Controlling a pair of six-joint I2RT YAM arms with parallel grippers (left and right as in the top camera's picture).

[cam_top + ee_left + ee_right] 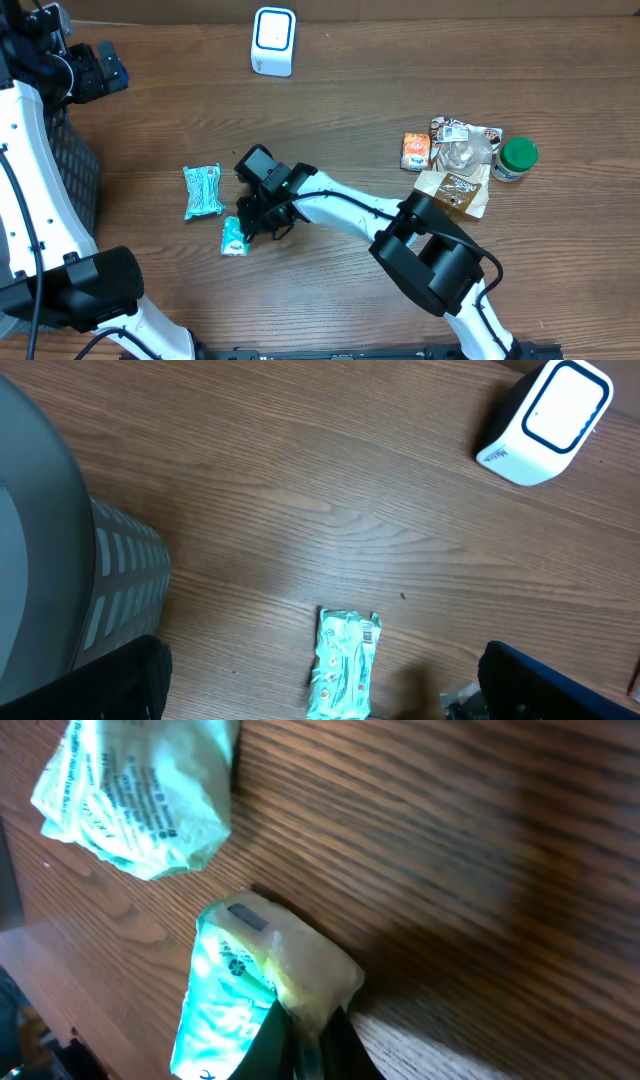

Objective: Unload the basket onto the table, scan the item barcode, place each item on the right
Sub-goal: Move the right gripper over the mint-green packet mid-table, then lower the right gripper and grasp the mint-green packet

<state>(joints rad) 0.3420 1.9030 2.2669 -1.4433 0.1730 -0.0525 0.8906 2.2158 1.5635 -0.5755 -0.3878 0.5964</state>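
I'm seeing R gripper (310,1048) clamping shut on small teal pkt (245,975) edge. L gripper (100,68) hanging wide open, holding nothing. Scanner (273,41) sitting well apart.

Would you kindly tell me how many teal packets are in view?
2. The larger packet lies loose left of centre; the smaller packet is beside it, pinched in the right pincer.

— Noticed anything on the right of the wooden table (400,60)?
— Found an orange packet (415,151), a clear bag (465,140), a green-lidded jar (516,159) and a brown packet (452,191), bunched together and touching.
— And at the left edge?
— Spotted a dark mesh basket (78,175), partly hidden, well apart from that bunch.
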